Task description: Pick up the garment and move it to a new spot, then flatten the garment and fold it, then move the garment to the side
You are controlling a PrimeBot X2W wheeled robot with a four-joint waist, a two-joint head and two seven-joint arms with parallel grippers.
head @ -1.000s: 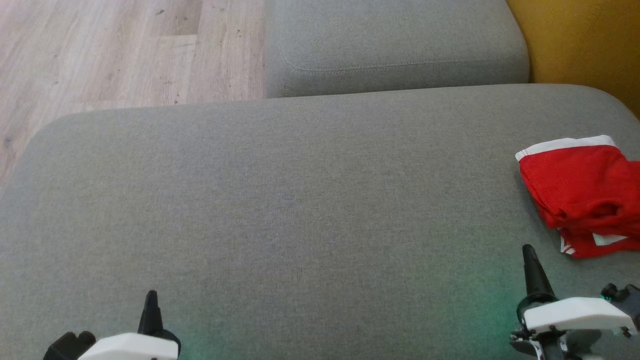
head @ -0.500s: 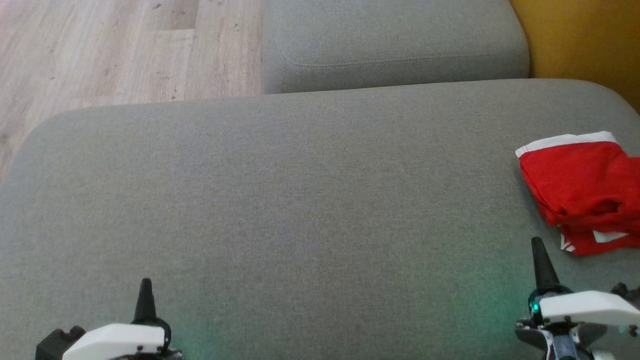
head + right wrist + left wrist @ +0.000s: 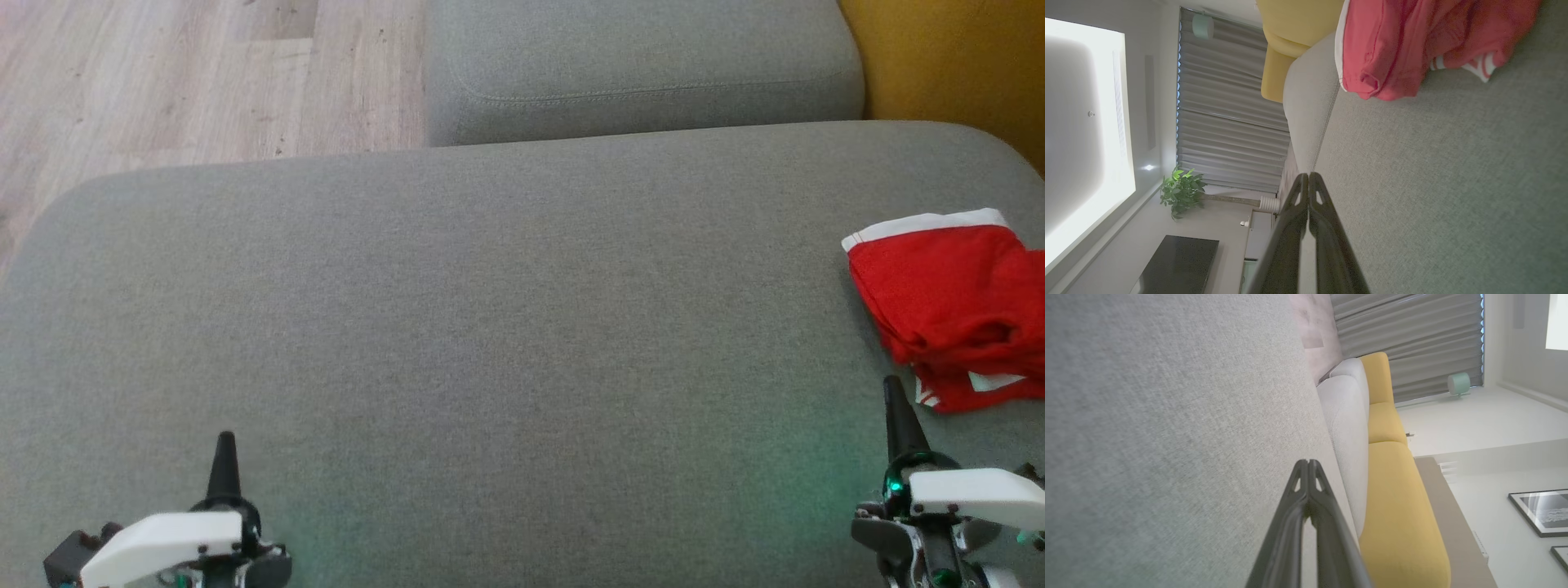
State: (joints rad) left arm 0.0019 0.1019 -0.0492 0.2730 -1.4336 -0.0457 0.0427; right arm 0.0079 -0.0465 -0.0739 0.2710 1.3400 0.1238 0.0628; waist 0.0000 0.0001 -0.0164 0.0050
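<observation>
One pair of red shorts (image 3: 951,302), my two claws.
My left claw (image 3: 224,453) and right claw (image 3: 896,404) were pinched together, empty; the shorts lay mid-right on the nearer of two grey cushions (image 3: 490,327).

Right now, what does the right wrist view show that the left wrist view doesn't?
Right wrist view: the red garment, lying on the grey cushion, and a potted plant. Left wrist view: framed pictures on a wall. Shared: the grey cushion, yellow sofa and pleated curtain; the left pincer and right pincer each appear shut.
</observation>
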